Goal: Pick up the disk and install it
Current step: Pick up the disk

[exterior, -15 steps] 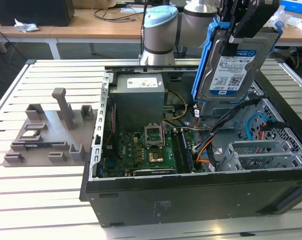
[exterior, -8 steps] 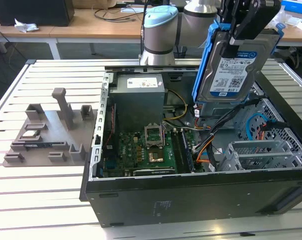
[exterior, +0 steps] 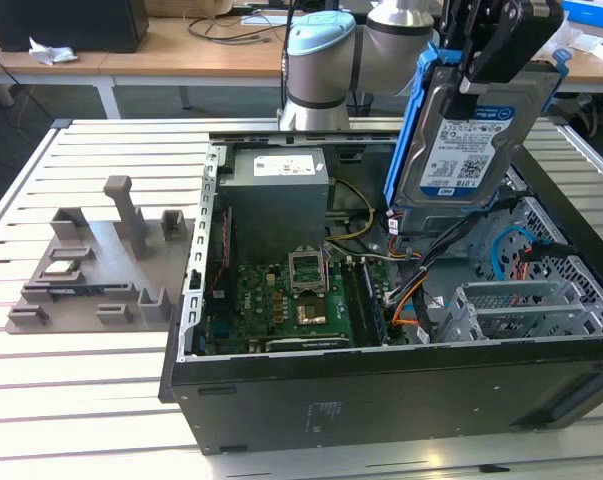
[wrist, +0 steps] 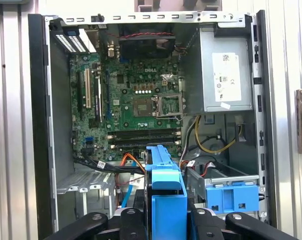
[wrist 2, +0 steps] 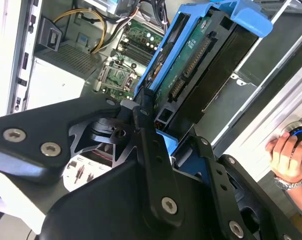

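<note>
Silver face outward, holding the disk [exterior: 471, 135] upright in the gripper's [exterior: 488, 72] clamped fingers above the computer case's [exterior: 381, 385] drive-bay corner. Perhaps risking snagging the loose cables [exterior: 421, 290] underneath, or tilting and jamming.

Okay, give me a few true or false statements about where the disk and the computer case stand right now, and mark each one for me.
1. The gripper holds the disk above the open computer case. True.
2. The disk lies flat on the floor of the case. False: it is held on edge in the air, its white label facing the exterior view.
3. The case is closed by a side panel. False: it is open, and the green motherboard shows inside.
4. A grey power-supply box with a white sticker sits inside the case. True.
</note>
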Robot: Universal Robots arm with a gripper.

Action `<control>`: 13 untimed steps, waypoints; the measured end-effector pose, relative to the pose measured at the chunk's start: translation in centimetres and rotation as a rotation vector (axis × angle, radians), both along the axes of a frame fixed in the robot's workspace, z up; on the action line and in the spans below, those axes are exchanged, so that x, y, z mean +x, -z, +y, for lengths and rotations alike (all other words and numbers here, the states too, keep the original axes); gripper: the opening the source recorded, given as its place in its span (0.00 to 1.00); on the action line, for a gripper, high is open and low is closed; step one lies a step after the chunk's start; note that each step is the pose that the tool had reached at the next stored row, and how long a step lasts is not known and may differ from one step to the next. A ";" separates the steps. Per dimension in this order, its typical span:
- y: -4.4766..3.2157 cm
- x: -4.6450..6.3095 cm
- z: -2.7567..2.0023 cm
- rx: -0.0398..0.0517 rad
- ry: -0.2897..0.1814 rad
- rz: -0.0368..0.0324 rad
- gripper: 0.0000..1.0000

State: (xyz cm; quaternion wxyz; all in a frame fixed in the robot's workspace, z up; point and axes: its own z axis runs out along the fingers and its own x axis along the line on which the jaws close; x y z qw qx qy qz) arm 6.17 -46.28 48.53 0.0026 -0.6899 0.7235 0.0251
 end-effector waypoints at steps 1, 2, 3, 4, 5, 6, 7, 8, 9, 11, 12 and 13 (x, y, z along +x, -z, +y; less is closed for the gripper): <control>0.01 0.0 -0.03 0.0000 0.000 0.0000 0.37; 0.02 0.0 -0.09 0.0000 0.000 0.0000 0.37; 0.04 0.0 -0.18 0.0000 0.000 -0.0001 0.37; 0.05 0.0 -0.25 -0.0001 0.000 0.0000 0.37; 0.06 0.0 -0.30 -0.0001 0.000 0.0000 0.37; 0.07 0.0 -0.36 -0.0001 0.000 0.0000 0.37; 0.09 0.0 -0.43 0.0000 0.000 0.0000 0.37; 0.10 0.0 -0.47 0.0000 0.000 0.0000 0.37; 0.11 0.0 -0.50 -0.0001 0.000 0.0000 0.37; 0.13 0.0 -0.61 -0.0001 0.000 0.0000 0.37; 0.13 0.0 -0.65 -0.0001 0.000 0.0000 0.37; 0.15 0.0 -0.74 -0.0001 0.000 -0.0001 0.37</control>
